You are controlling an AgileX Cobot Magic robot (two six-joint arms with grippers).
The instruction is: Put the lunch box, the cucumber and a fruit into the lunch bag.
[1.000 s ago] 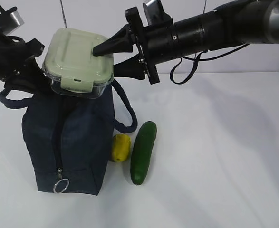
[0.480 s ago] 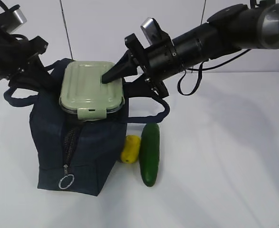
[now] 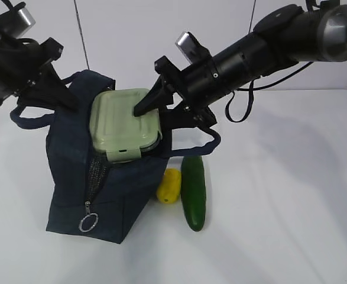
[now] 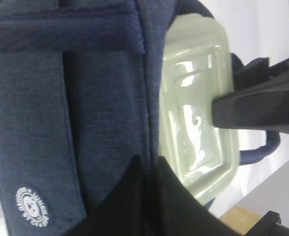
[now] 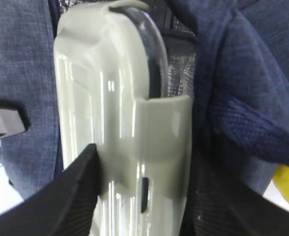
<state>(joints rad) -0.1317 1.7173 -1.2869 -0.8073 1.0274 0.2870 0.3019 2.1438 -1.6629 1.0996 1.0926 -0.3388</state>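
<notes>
Nearest me, I am seeing the cucumber (image 3: 194,190) lying on the white table (image 3: 279,195) with the fruit (image 3: 169,185) just beside it, both near the lunch bag's (image 3: 73,177) foot. I am gripping the lunch box (image 3: 124,123) with my right gripper (image 3: 151,111), its jaws pressing lid and underside, and the box is sitting tilted in the bag's open mouth. Farther back, my left gripper (image 4: 149,167) is pinching the bag's top edge with its jaws nearly together.
</notes>
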